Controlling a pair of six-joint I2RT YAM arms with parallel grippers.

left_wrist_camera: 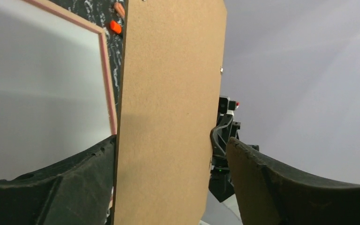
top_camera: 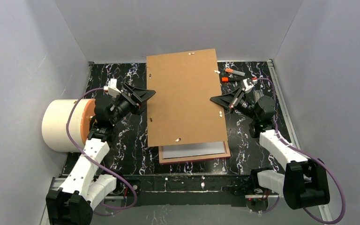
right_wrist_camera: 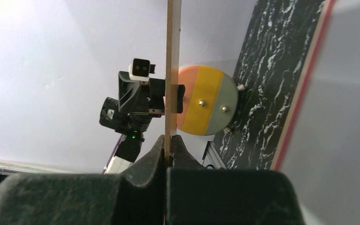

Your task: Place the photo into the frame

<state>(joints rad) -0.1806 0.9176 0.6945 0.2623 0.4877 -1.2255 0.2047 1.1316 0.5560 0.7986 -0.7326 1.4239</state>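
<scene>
One cardboard backing board, one frame, one white-backed photo, one white drum, two claws (left claw, right claw), and two orange-tipped pens, on one desk.

frame and photo lie flat near the table's front edge

the frame lies flat on the black marbled table. it is tan with a pink edge. from above only its near strip shows, and the rest is hidden beneath a brown board. inside it the photo lies flat, plain pale side up, picture side unseen.
</scene>
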